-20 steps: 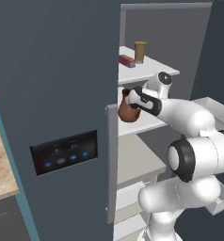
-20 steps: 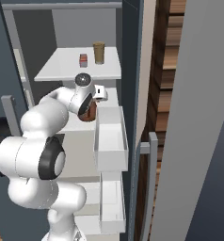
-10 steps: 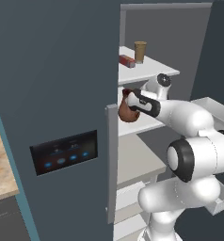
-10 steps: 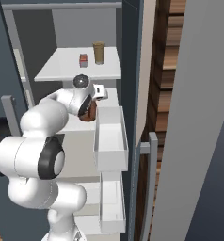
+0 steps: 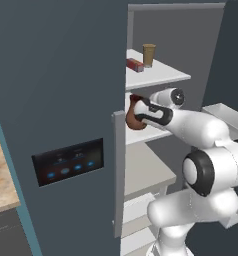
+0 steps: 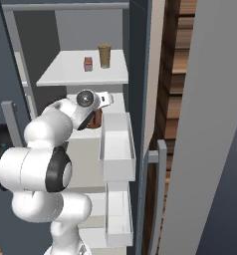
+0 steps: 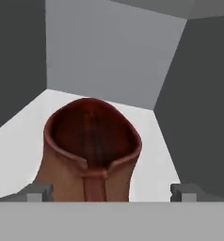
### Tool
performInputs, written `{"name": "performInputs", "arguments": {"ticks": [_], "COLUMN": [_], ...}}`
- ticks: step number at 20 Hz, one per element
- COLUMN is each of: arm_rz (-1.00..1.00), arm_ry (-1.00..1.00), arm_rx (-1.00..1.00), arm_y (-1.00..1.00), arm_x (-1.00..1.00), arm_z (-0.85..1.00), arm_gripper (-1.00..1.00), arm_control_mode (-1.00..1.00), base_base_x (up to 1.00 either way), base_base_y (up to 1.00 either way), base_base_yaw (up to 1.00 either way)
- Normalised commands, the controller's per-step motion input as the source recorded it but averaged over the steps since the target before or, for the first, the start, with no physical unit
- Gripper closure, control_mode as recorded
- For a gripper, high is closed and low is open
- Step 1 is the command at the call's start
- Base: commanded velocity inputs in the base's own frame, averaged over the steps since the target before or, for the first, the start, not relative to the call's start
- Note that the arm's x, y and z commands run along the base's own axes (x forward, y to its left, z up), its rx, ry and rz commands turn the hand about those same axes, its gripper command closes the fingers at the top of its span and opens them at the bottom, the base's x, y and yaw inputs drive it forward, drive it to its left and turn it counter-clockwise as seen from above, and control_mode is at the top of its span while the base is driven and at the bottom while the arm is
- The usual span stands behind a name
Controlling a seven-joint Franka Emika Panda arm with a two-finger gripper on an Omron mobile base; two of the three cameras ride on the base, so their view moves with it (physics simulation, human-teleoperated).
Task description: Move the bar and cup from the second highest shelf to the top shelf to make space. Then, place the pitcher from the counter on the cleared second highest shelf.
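Your claw [image 7: 107, 190] has its jaws spread wide apart, one tip at 8 o'clock and the other at 4 o'clock in the hand view, with the pitcher [image 7: 92, 150] sitting between them but clear of both fingertips [image 7: 37, 192], so you're not gripping anything. You're looking right down into its flared mouth, and the handle faces you at 6 o'clock.

The pitcher stands upright on the second highest shelf [image 7: 20, 146], with the white slab showing around it and the grey cabinet walls behind.

From the left base view, the pitcher [image 5: 134, 116] is near the middle of that shelf, just past the open door, with your hand right up against it.

Above, at 12 o'clock from the pitcher, the top shelf [image 6: 65, 72] carries the bar [image 6: 88, 63] and the cup [image 6: 104, 55], just beside each other, cup upright.
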Motion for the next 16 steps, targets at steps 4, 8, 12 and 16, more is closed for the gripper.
{"name": "performInputs", "arguments": {"ticks": [4, 8, 12, 16], "arm_rz": [0.03, 0.01, 0.0, 0.0], "arm_ry": [-0.19, -0.13, -0.03, 0.0], "arm_rx": [0.0, 0.0, 0.0, 0.0], "arm_y": [0.0, 0.0, 0.0, 0.0], "arm_x": [-0.36, -0.51, -0.49, -0.51], "arm_z": [-0.01, 0.0, 0.34, 0.66], "arm_gripper": [-1.0, -1.0, -1.0, -1.0], "arm_control_mode": [-1.0, -1.0, -1.0, -1.0], "base_base_x": [0.0, 0.0, 0.0, 0.0], "base_base_y": [0.0, 0.0, 0.0, 0.0], "base_base_yaw": [0.0, 0.0, 0.0, 0.0]}}
